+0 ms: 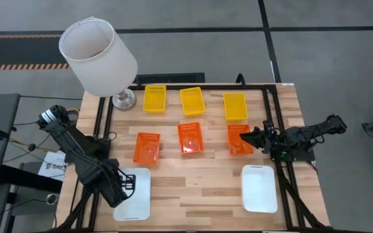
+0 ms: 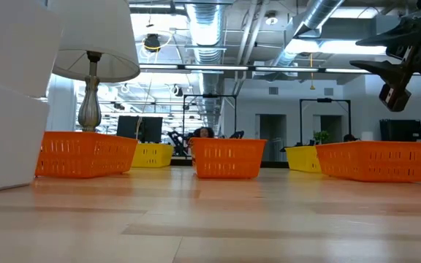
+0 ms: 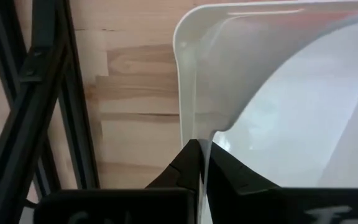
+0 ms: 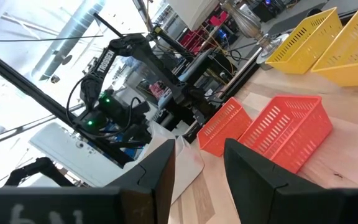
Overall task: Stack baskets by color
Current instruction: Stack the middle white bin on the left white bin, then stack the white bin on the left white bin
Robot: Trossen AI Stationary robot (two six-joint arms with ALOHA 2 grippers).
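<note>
Left gripper (image 1: 123, 188) at 7 o'clock is pinched tight on the white basket's (image 1: 138, 206) rim, right gripper (image 1: 250, 137) at 3 o'clock hangs open and empty over the right-hand orange basket (image 1: 238, 144).

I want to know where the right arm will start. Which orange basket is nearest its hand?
The rightmost orange basket: the open right hand hovers over its right edge, while the other two sit farther left.

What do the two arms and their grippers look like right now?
Both arms are dark, jointed links. The left arm has a silvery ring at its raised elbow. The right arm is all black. The right gripper shows two flat black fingers; the left gripper shows tapered black tips.
</note>
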